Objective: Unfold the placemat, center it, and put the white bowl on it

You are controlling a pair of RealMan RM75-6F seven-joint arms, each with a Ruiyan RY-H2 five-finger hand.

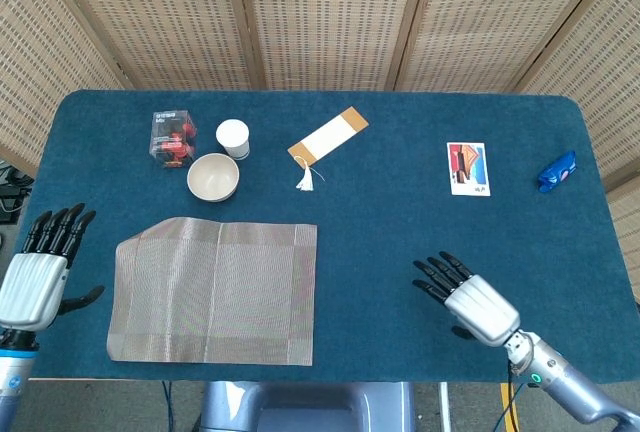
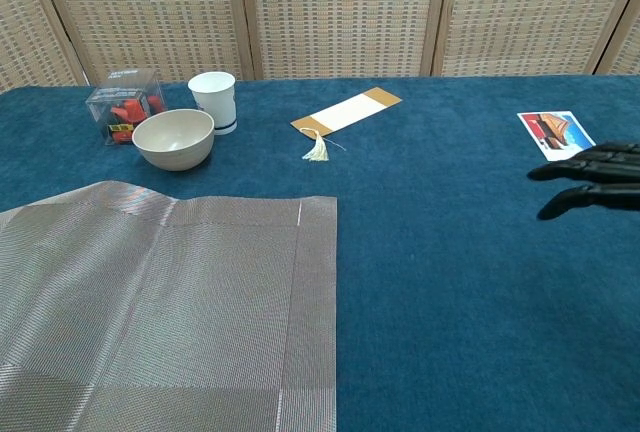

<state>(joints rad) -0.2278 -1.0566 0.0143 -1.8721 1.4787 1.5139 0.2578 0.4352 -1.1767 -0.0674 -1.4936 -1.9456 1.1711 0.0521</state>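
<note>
The woven grey placemat (image 1: 213, 290) (image 2: 160, 307) lies spread flat on the left front part of the blue table, its far left corner slightly raised. The white bowl (image 1: 213, 177) (image 2: 174, 138) stands upright just behind the mat, off it. My left hand (image 1: 40, 277) hovers open at the table's left edge, a little left of the mat, touching nothing. Fingers spread and empty, my right hand (image 1: 468, 300) (image 2: 592, 178) is open over the right front of the table, pointing left toward the mat.
Behind the bowl stand a white cup (image 1: 232, 138) and a clear box of red items (image 1: 172, 136). A bookmark with a tassel (image 1: 326, 139) lies at centre back, a picture card (image 1: 468, 169) and a blue wrapped item (image 1: 557, 172) at the right.
</note>
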